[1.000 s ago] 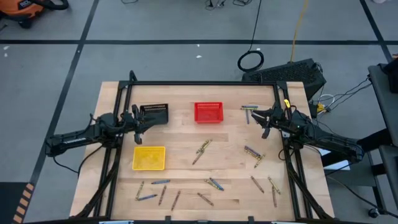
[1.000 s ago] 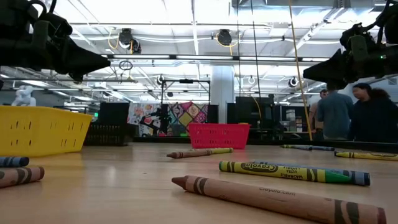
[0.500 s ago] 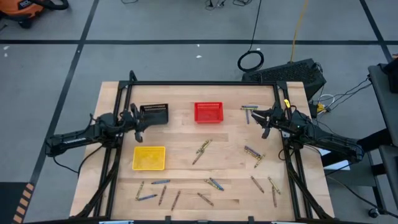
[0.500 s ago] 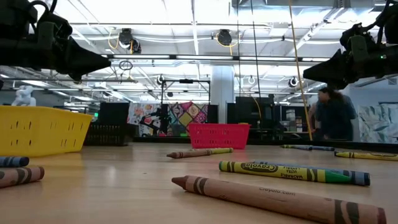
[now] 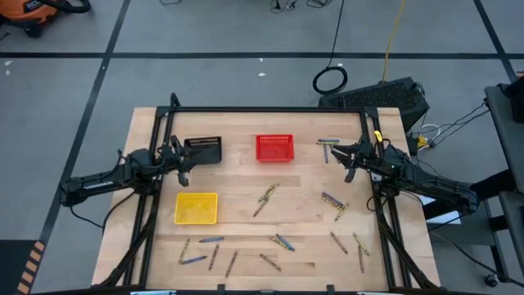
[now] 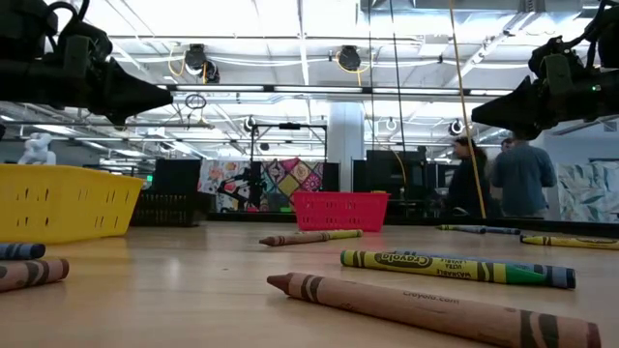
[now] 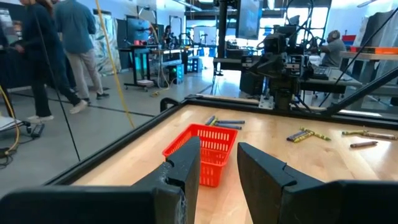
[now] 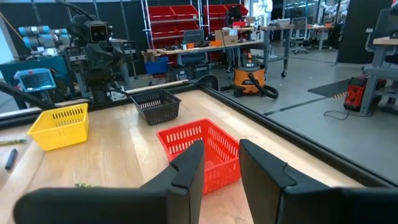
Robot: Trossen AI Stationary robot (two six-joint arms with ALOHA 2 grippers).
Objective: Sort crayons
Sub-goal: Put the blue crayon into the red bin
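Crayons [image 5: 266,199] lie scattered flat on the table [image 5: 246,176], axes pointing variously.

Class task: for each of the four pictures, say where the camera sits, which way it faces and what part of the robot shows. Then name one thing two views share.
High view: above, straight down on the table; both arms show.
Low view: at tabletop height, across crayons into the room; both arms overhead.
Left wrist view: on the left arm; open left gripper fingers frame the red basket.
Right wrist view: on the right arm; open right gripper, facing the left arm.
Shared: the red basket, in all four.
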